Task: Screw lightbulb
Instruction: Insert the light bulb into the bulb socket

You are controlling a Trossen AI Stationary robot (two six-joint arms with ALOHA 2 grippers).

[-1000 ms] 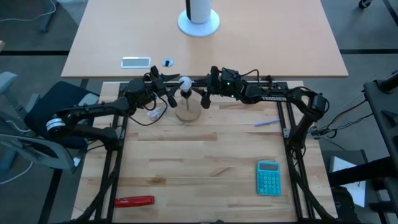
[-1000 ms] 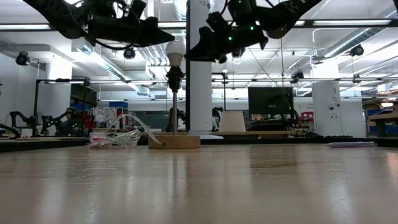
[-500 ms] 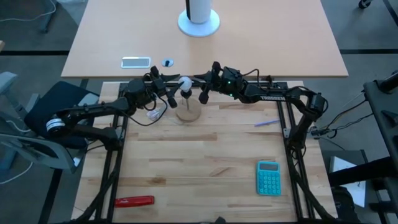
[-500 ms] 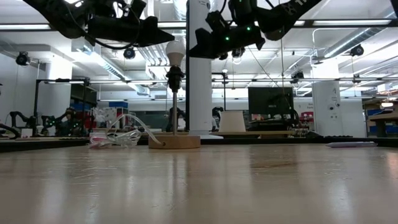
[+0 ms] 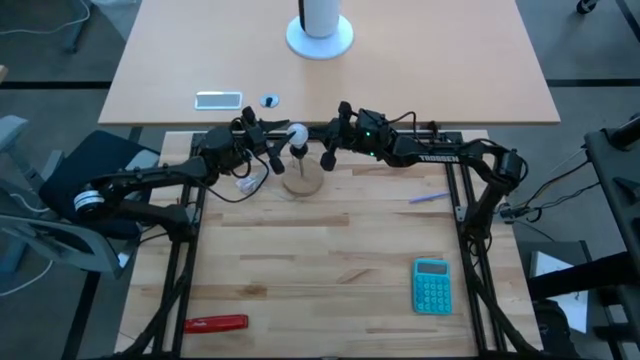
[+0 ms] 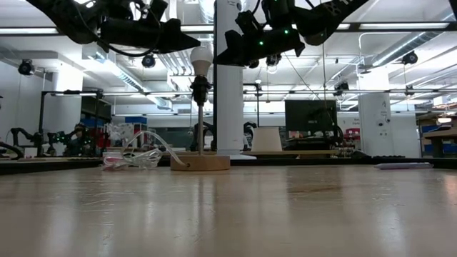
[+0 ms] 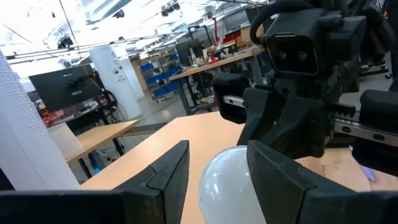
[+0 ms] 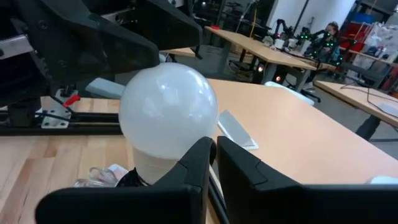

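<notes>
High view: pale butcher-block wooden table carrying several bystander items. Teal pocket calculator at about 4 o'clock from table centre; red flat hand tool at about 7 o'clock near the front edge; thin lilac pen-like stick at about 2 o'clock. Coiled clear power cord just at 9 o'clock of the round wooden disc stand, also seen in low view. Beyond the far edge, a second tan tabletop with a white round-based column, a flat silver phone-like slab and a small dark round cap. No obstacle on the wooden surface between the stand and the front edge.

Small white rounded lightbulb sitting upright on a slim dark stem rising from the disc stand, at about 12 o'clock on the table, near the far edge. Low view: frosted white globe uppermost, narrowing to a dark socket below, well above the table surface. Surface smooth, matte, unmarked in the right wrist view.

Left gripper at 9 o'clock of the bulb, fingers spread, bulb dome showing between them in the left wrist view; contact with the glass not discernible. Right gripper at 3 o'clock of the bulb, just beside it, fingers drawn nearly together with only a narrow slit, holding nothing.
</notes>
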